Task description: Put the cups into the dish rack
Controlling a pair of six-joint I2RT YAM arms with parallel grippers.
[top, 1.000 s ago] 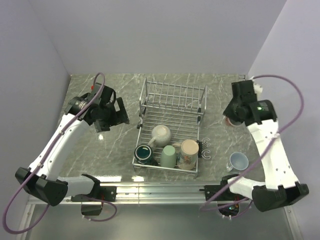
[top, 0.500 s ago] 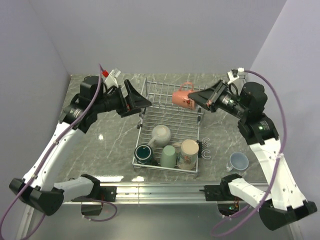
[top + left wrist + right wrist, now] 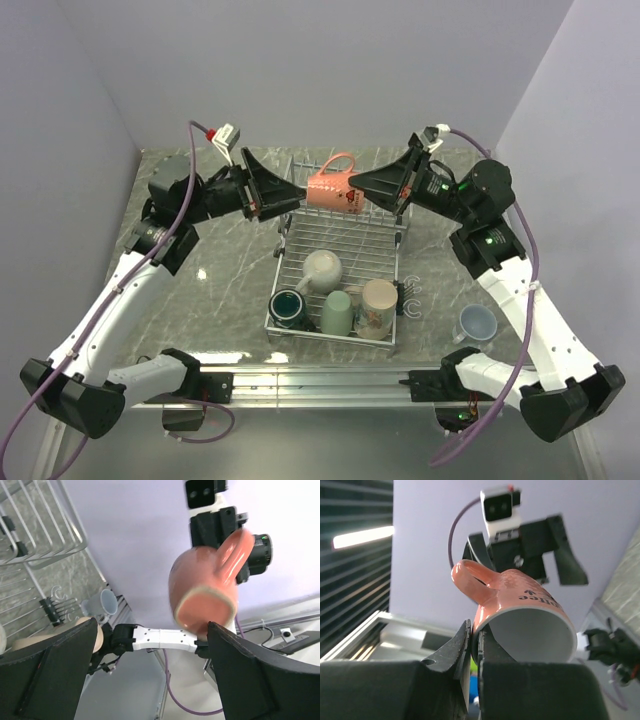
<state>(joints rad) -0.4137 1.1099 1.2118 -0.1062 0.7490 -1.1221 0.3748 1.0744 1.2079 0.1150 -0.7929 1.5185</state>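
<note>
— Starting with the dish rack, sitting in the middle of the table and already carrying the cream-white cup, the dark teal cup, the light green cup and the tan cup.

— Moving on to the right gripper: clamping the wall of the salmon-red cup at its rim, holding it on its side in mid-air above the rack's upright section.

— And facing the left gripper, spreading wide, touching nothing, pointing at the cup's base. Looking like a hand-over, judging by the pose.

— Worrying about exactly that. Pinching only a thin rim, so risking a twist or a slip if bumping the base while closing in, or if letting go before securing a second grip. Then falling onto wire or the cups below, and chipping ceramic.

— Also leaving the pale blue cup out on the table, right of the rack. Risking a knock when swinging an arm down past it.
</note>
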